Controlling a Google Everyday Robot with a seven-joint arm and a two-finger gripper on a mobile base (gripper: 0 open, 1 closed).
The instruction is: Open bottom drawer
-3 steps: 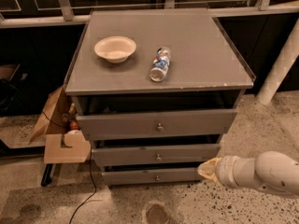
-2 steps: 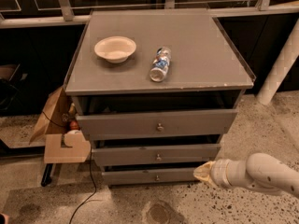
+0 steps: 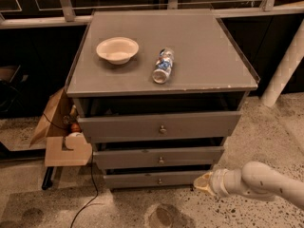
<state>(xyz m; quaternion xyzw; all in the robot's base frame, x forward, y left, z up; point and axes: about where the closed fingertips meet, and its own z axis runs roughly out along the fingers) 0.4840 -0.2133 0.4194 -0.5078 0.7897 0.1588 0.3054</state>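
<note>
The gripper (image 3: 203, 183) hangs low near the floor, just beside the right end of the bottom drawer (image 3: 137, 180); it is closed. The drawer is the lowest of three under the front edge of the cabinet (image 3: 213, 46), with a small knob (image 3: 159, 180) at its centre. On top, a bowl (image 3: 117, 49) sits toward the back left corner. A bottle (image 3: 163, 65) lies on its side near the middle.

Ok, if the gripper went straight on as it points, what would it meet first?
Likely the right end of the bottom drawer; the gripper, low beside it, points left. Depth is unclear; it might pass in front.
</note>
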